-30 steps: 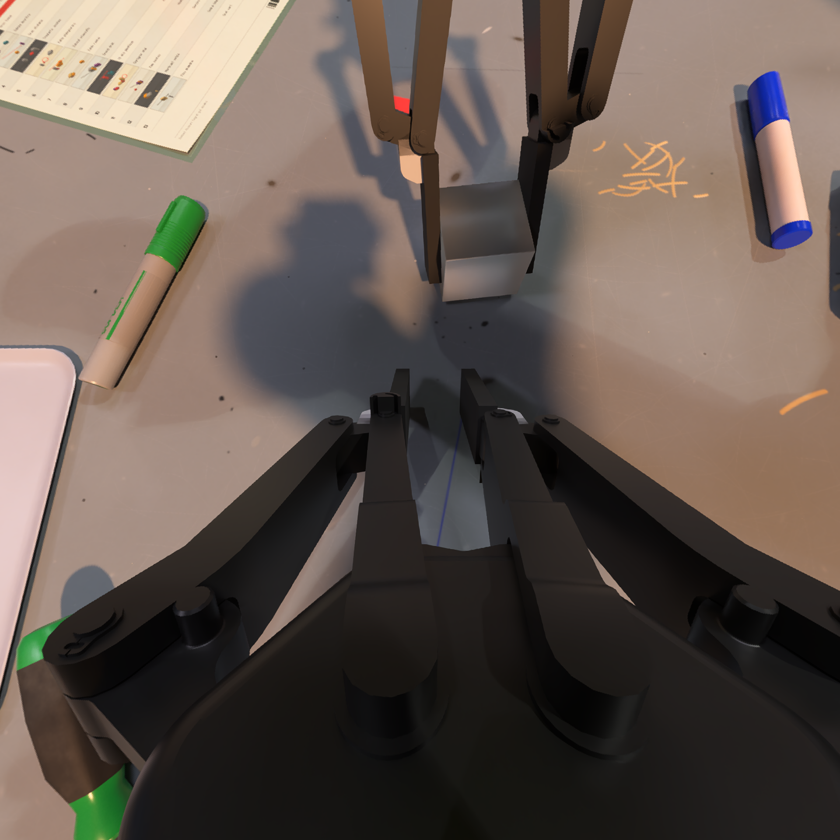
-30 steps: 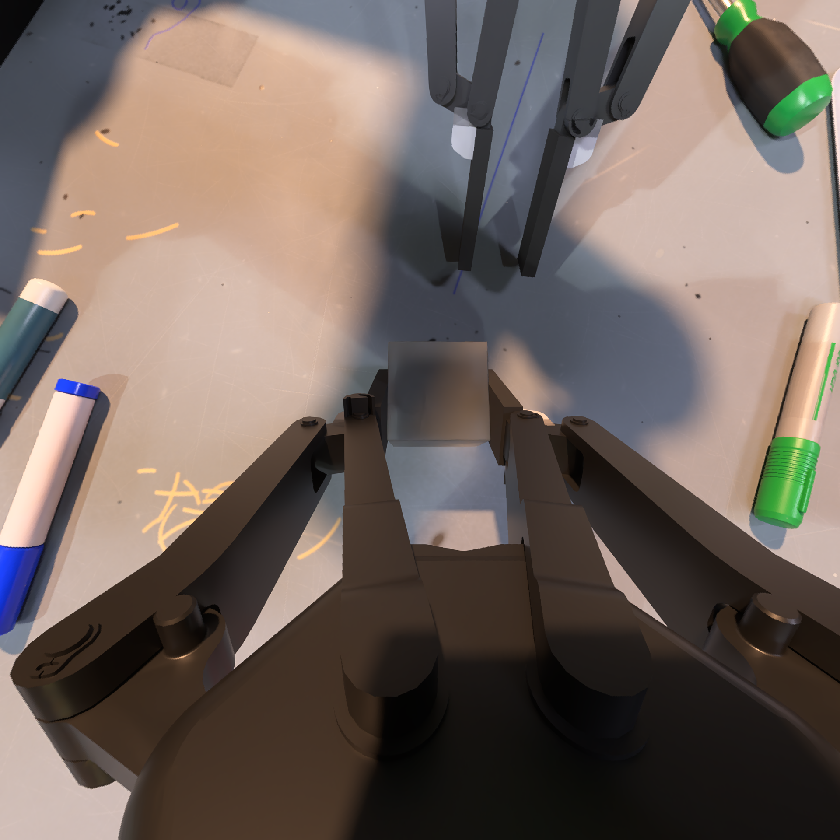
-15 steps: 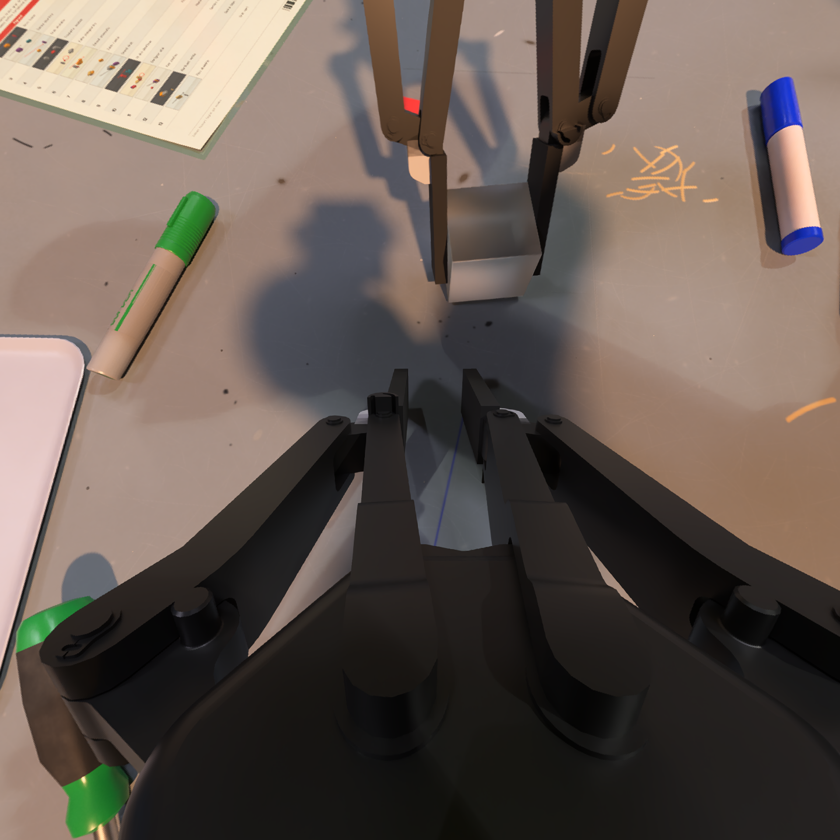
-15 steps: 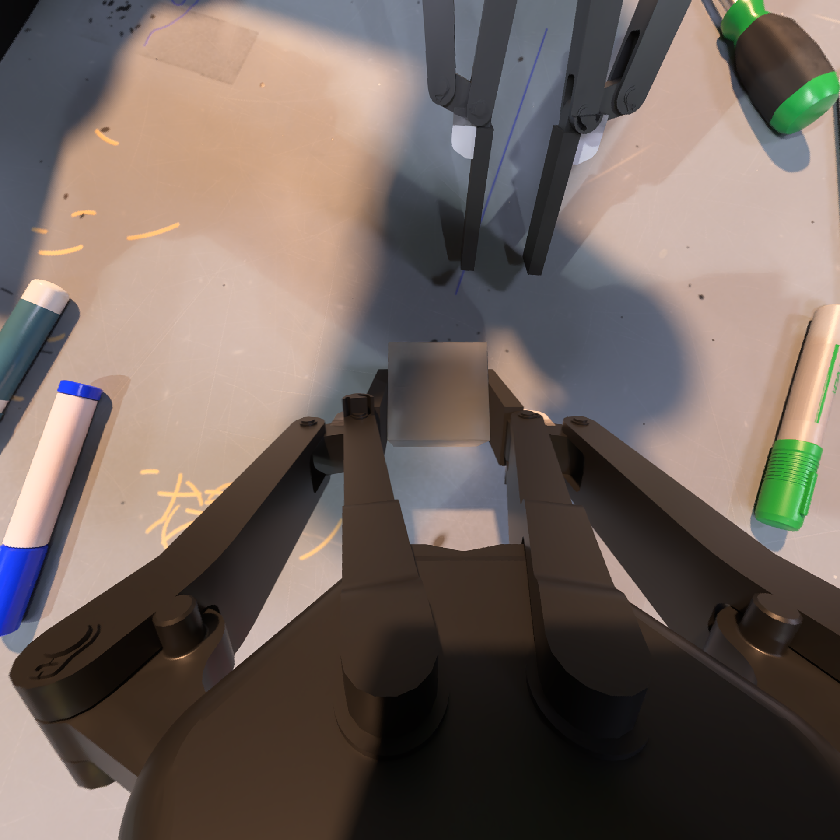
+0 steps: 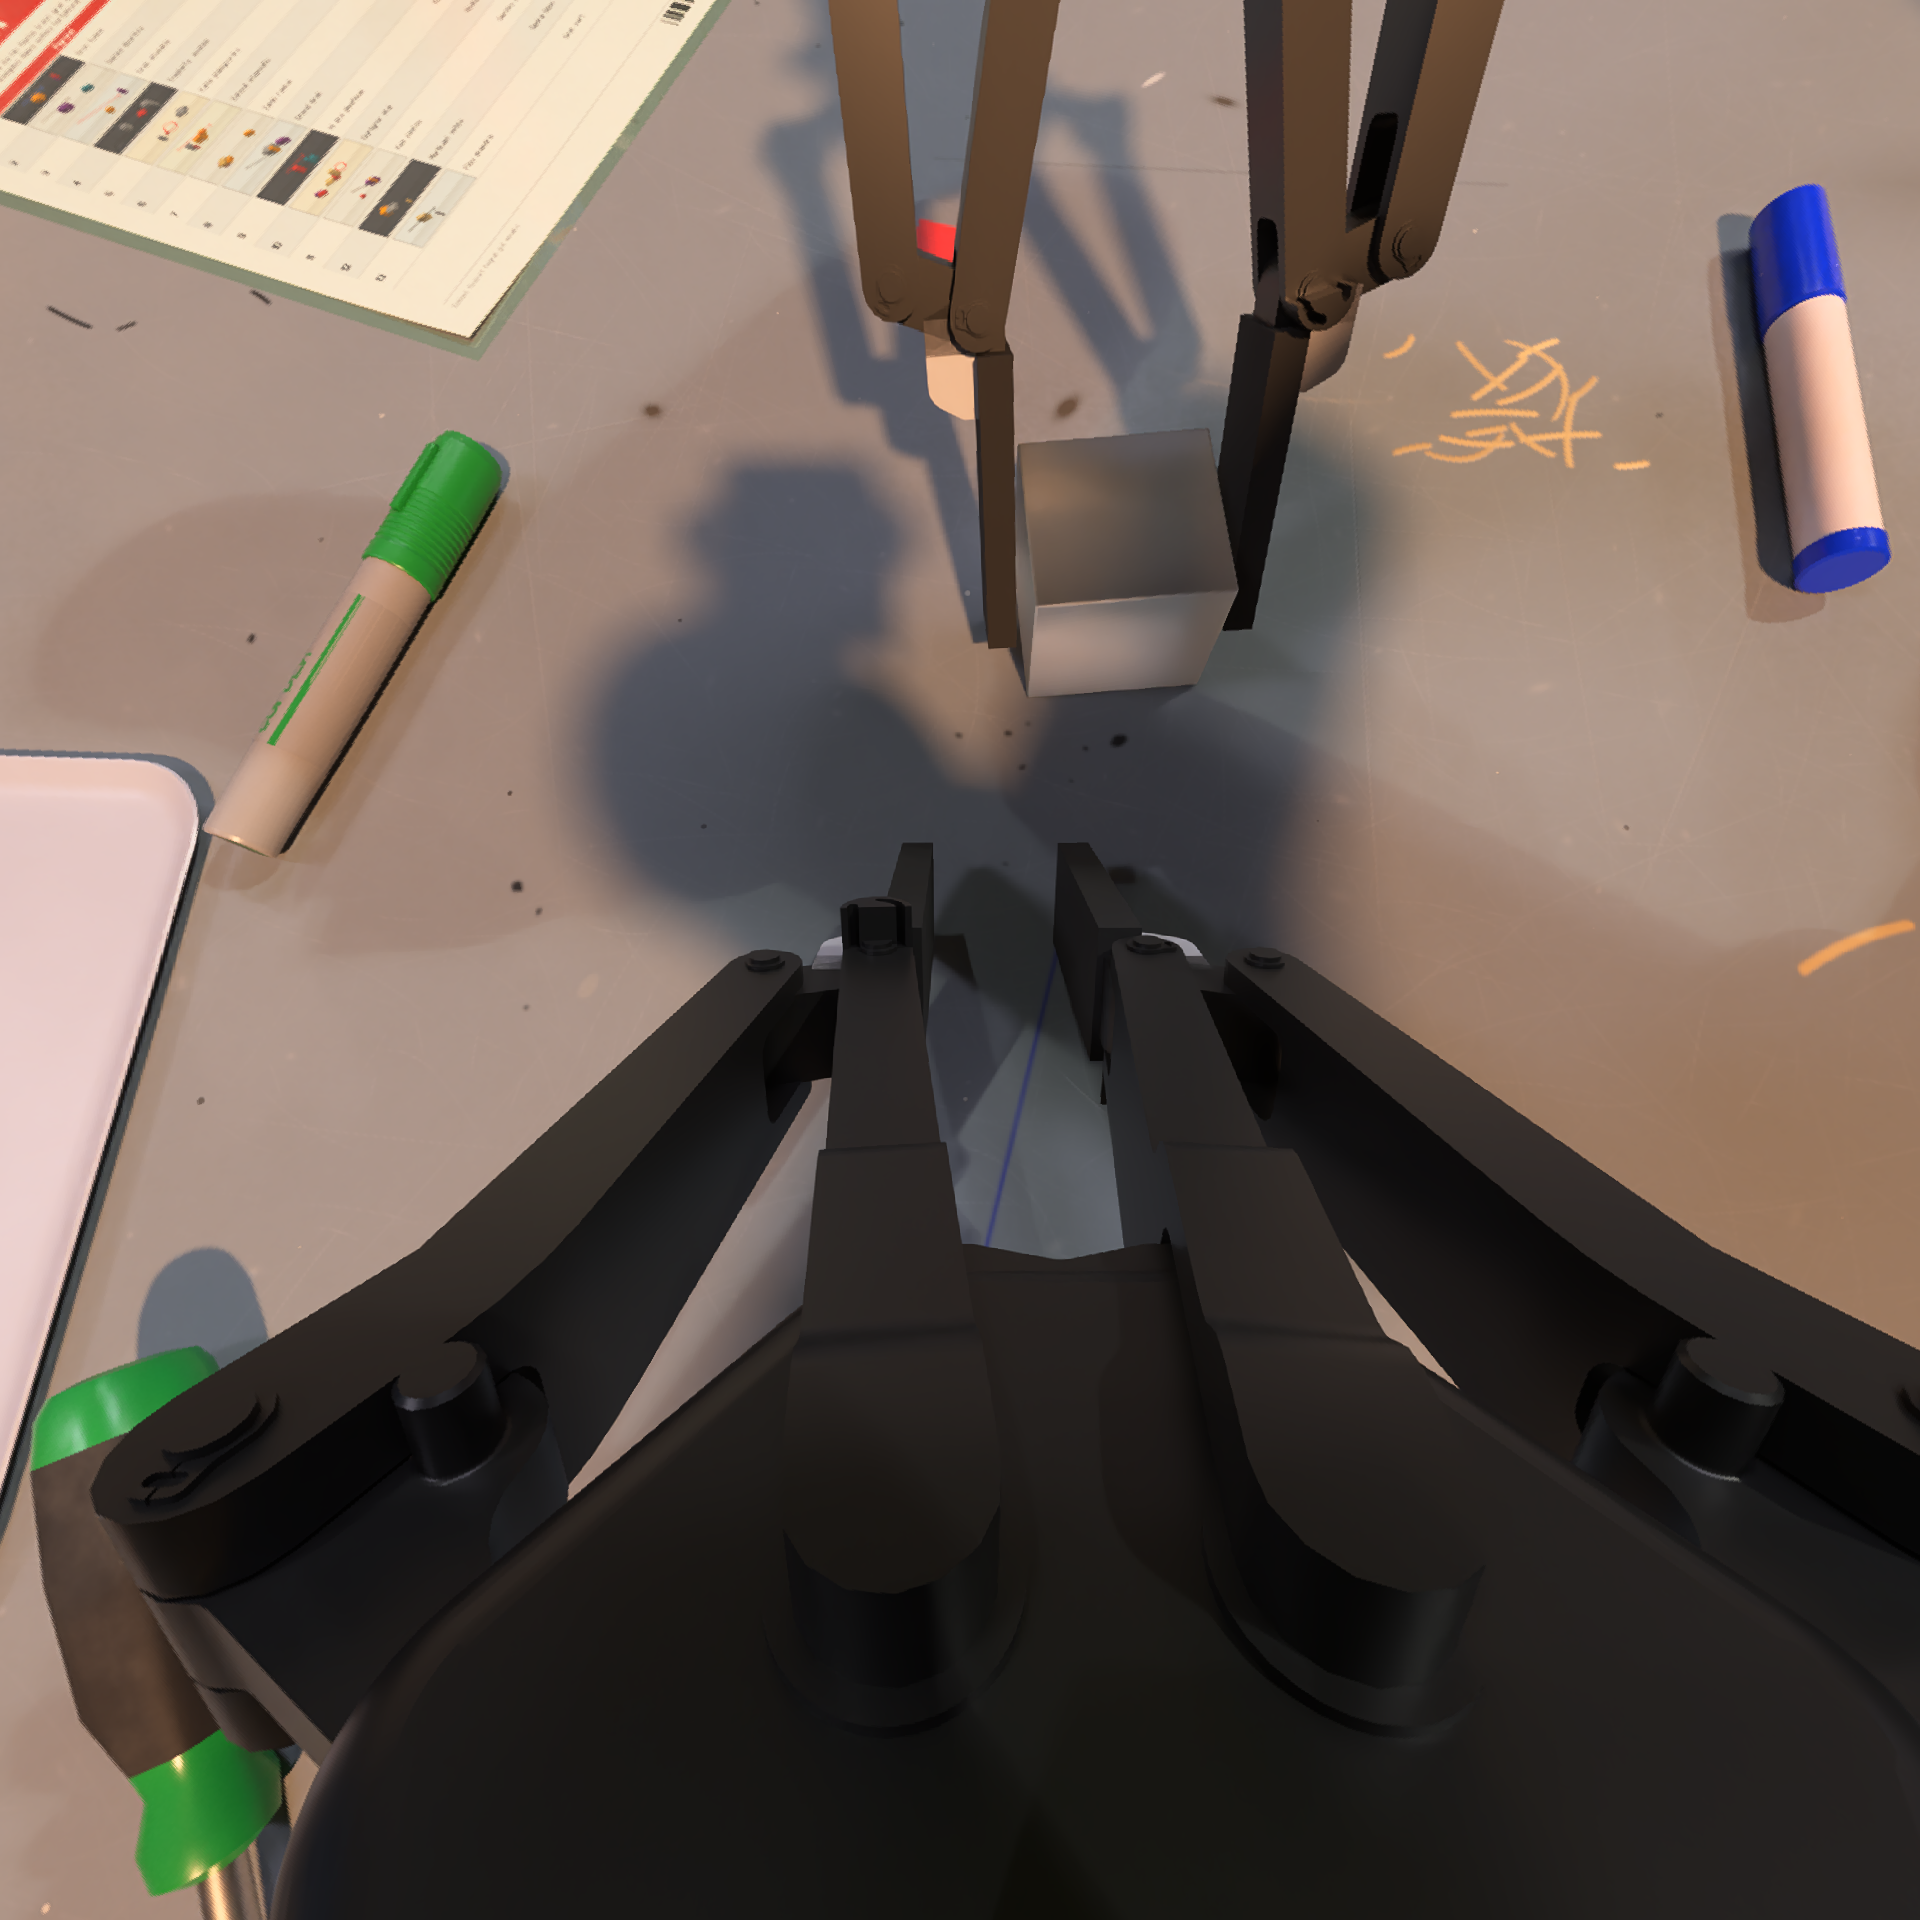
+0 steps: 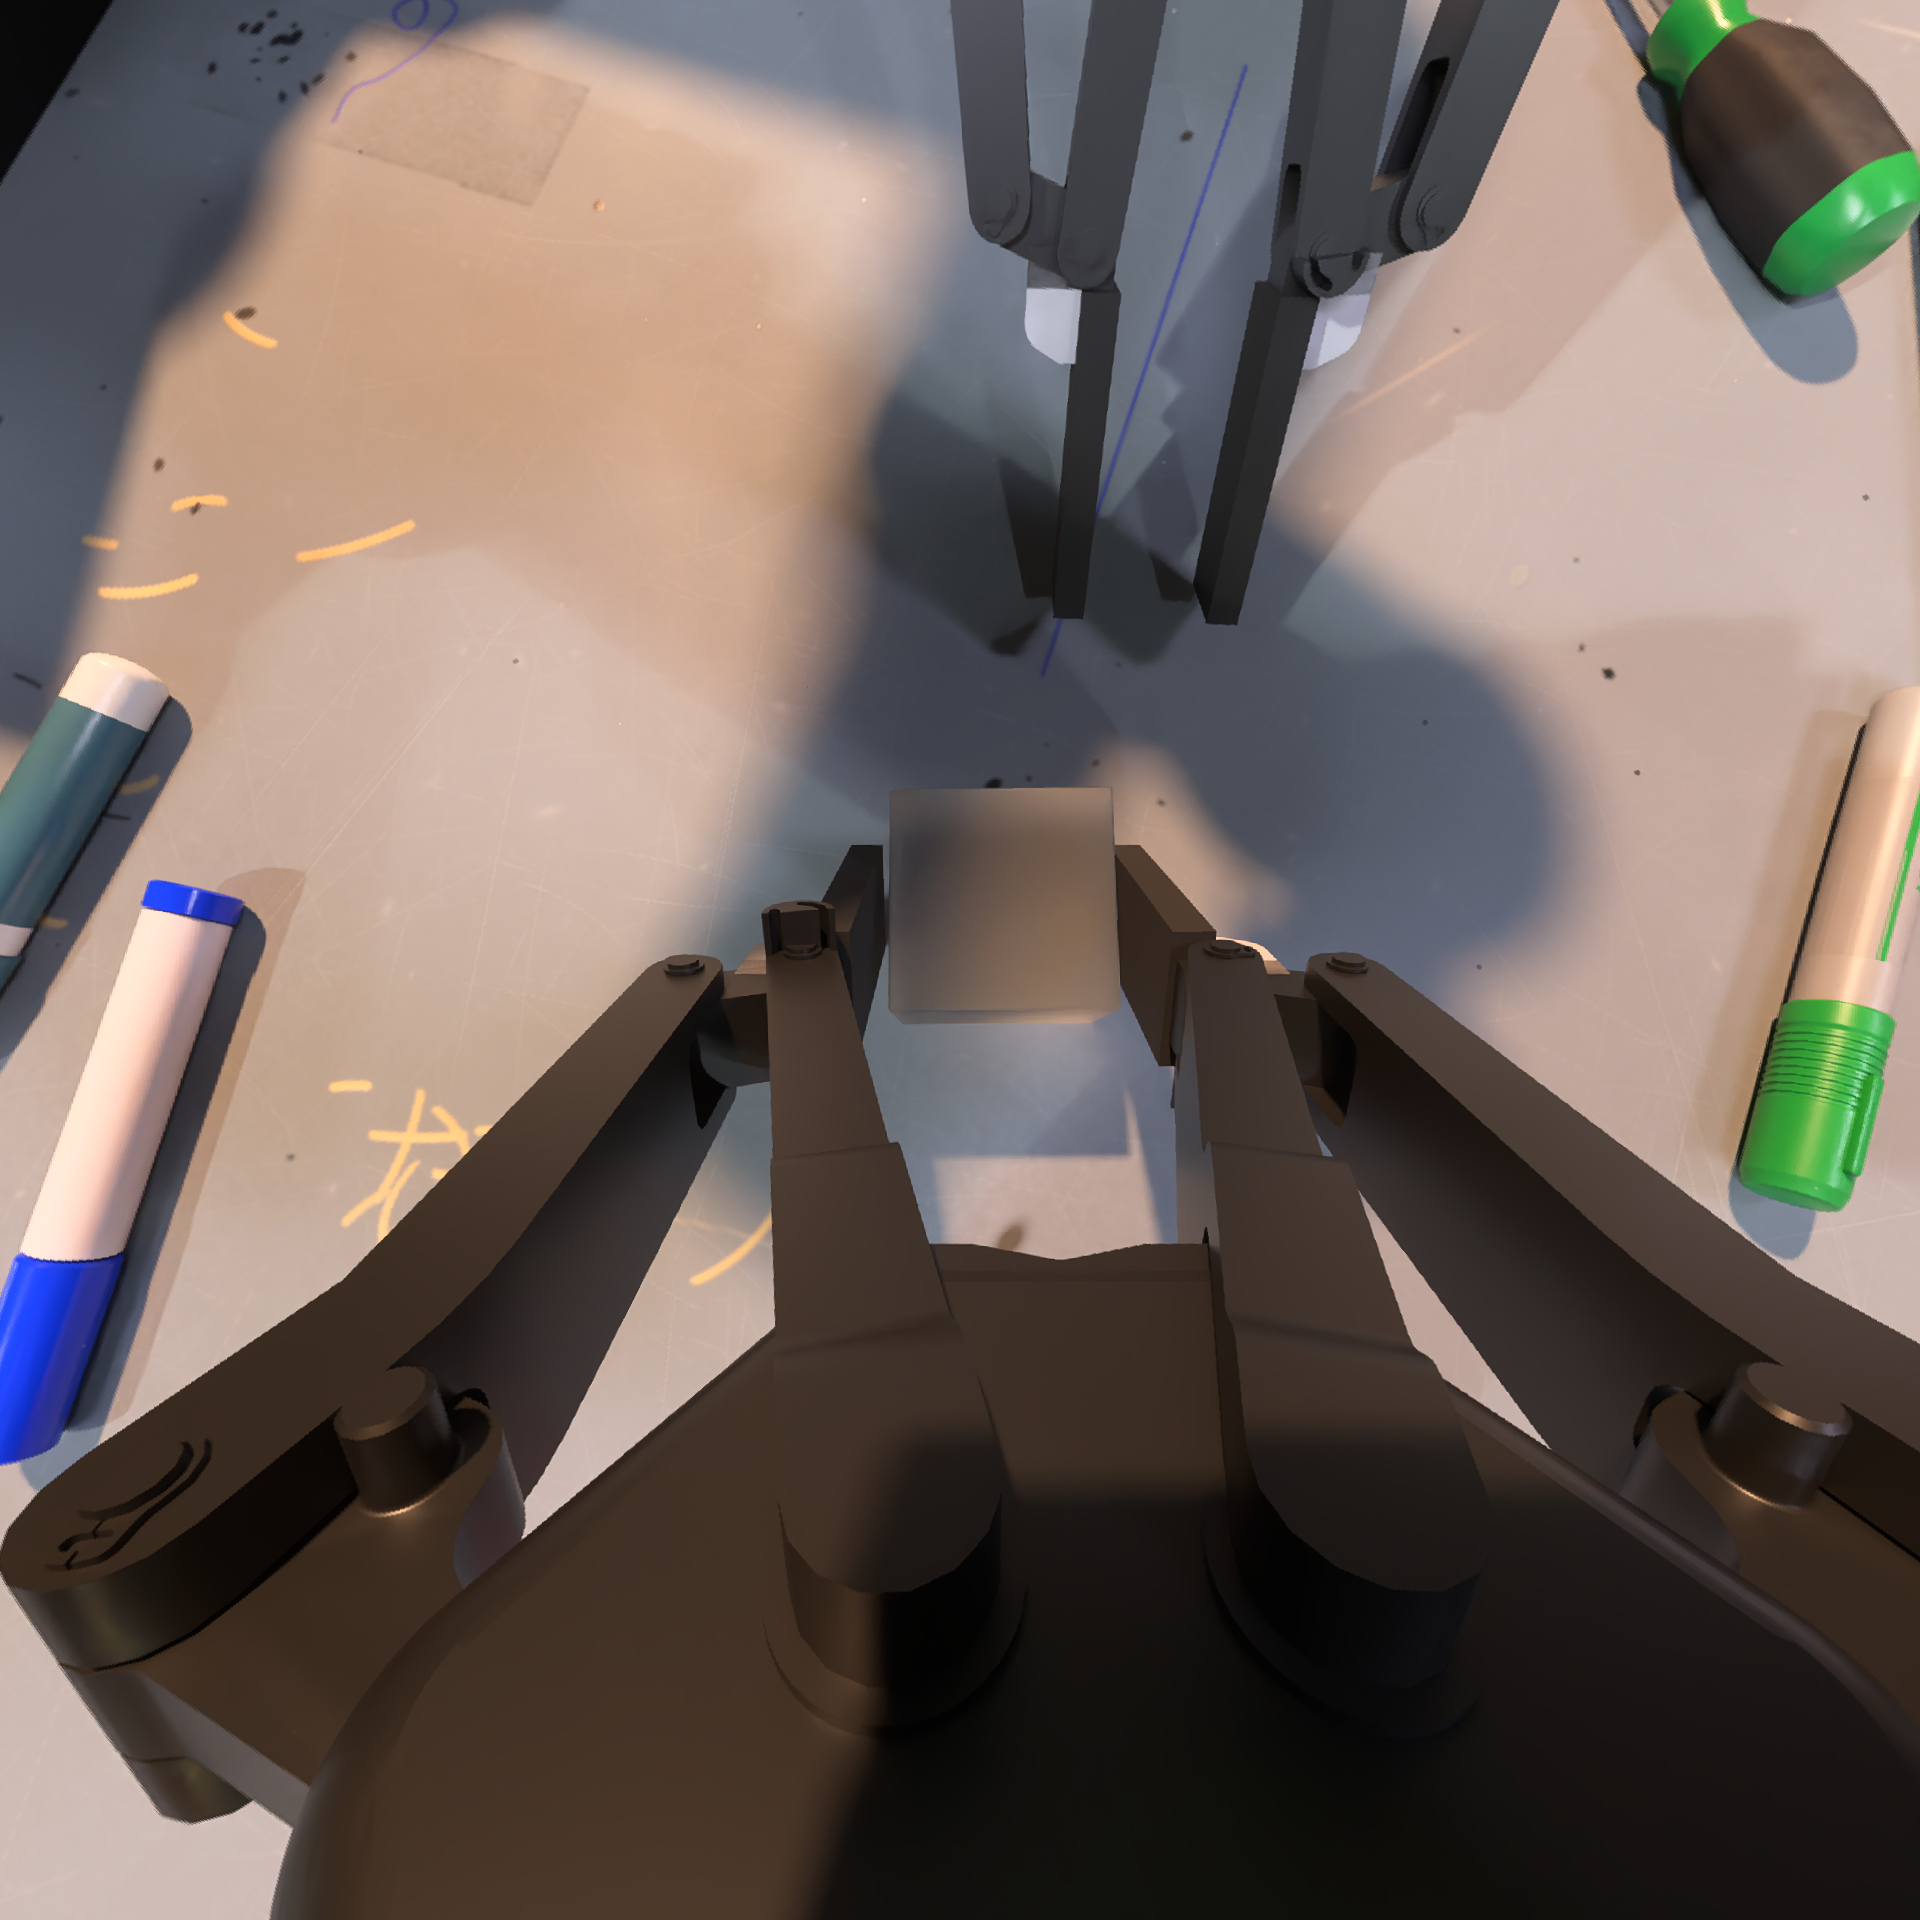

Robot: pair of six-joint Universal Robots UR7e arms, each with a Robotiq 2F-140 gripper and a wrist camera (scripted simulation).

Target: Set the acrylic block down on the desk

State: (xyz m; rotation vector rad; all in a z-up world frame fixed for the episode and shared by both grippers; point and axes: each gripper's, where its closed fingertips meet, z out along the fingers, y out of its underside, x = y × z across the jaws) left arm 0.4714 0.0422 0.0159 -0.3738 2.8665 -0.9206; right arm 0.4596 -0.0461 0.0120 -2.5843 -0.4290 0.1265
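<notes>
Lower now, the right gripper (image 5: 1122, 613) at 12 o'clock from the left gripper (image 5: 992, 894) has opened slightly around the acrylic block (image 5: 1122, 561) on the desk (image 5: 727, 520); left fingers nearly together, holding nothing.

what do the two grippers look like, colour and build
Both are matt black two-finger linkage grippers: a rounded base, bolted outer bars and straight flat pads. The left gripper looks near-black in shade. The right gripper looks brown in warm light. No cables or sleeves show.
</notes>
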